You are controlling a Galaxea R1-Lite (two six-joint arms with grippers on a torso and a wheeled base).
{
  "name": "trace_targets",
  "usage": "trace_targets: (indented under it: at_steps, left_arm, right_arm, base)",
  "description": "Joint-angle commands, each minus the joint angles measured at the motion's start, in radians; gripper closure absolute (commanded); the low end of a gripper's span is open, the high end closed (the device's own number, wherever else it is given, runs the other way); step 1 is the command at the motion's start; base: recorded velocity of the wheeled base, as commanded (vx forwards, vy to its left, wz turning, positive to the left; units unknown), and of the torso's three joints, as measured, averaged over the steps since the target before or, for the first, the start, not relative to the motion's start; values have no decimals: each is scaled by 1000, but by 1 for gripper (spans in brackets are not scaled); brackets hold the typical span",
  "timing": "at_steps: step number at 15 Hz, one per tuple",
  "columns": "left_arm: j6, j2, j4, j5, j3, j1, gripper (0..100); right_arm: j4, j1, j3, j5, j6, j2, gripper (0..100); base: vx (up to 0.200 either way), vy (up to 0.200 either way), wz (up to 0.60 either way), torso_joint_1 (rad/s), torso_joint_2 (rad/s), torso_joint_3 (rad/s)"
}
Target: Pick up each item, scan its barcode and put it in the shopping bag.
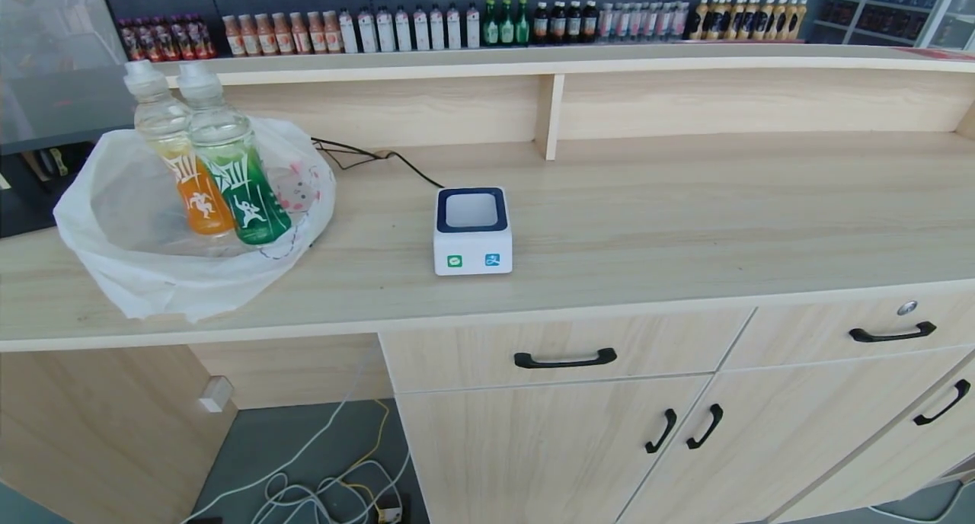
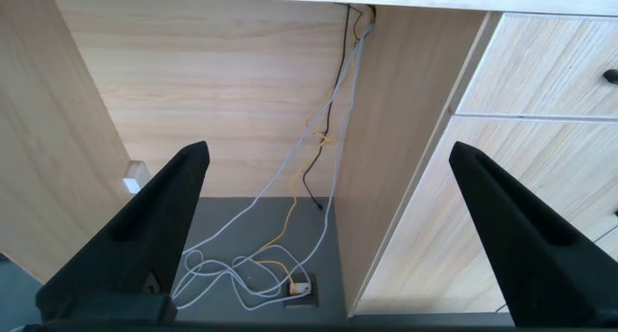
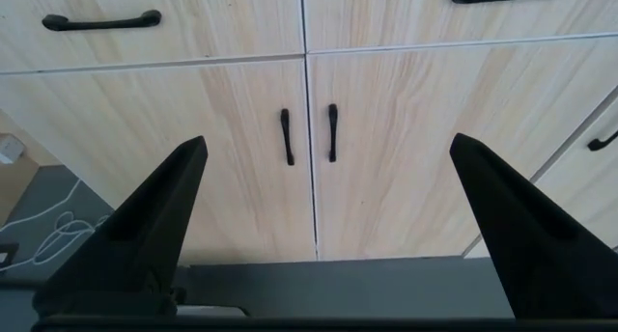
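The shopping bag (image 1: 114,273) is a milky, see-through white with a small pink cartoon print on one side. In it, one bottle (image 1: 199,193) wears an orange label and the other bottle (image 1: 247,196) a green one, each with white lettering and a white running figure; both have clear shoulders and whitish caps. The scanner (image 1: 472,244) is white, its pale grey window framed in dark blue, with a green icon and a blue one on its front. The counter (image 1: 685,219) is pale wood with a fine streaky grain, and so are the cabinet fronts, whose handles (image 1: 564,359) are black. The cable (image 1: 381,157) on the counter is black. The left gripper (image 2: 328,153) and right gripper (image 3: 328,144) are matte black.
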Motion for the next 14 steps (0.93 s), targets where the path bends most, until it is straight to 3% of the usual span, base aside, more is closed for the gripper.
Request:
trace_targets:
  at_steps: [1, 6, 9, 10, 14]
  left_arm:
    - [-2, 0, 0, 0, 0, 0, 0]
    - [-2, 0, 0, 0, 0, 0, 0]
    - [-2, 0, 0, 0, 0, 0, 0]
    - [-2, 0, 0, 0, 0, 0, 0]
    - [-2, 0, 0, 0, 0, 0, 0]
  right_arm:
    - [2, 6, 0, 0, 0, 7, 0]
    - [2, 38, 0, 10, -24, 33, 0]
    - [0, -13, 0, 9, -20, 6, 0]
    - [0, -82, 0, 9, -15, -82, 0]
    - [0, -79, 0, 10, -3, -83, 0]
  base:
    - [0, 0, 0, 0, 0, 0]
    - [0, 0, 0, 0, 0, 0]
    - [0, 0, 0, 0, 0, 0]
    - [0, 0, 0, 0, 0, 0]
    - [0, 0, 0, 0, 0, 0]
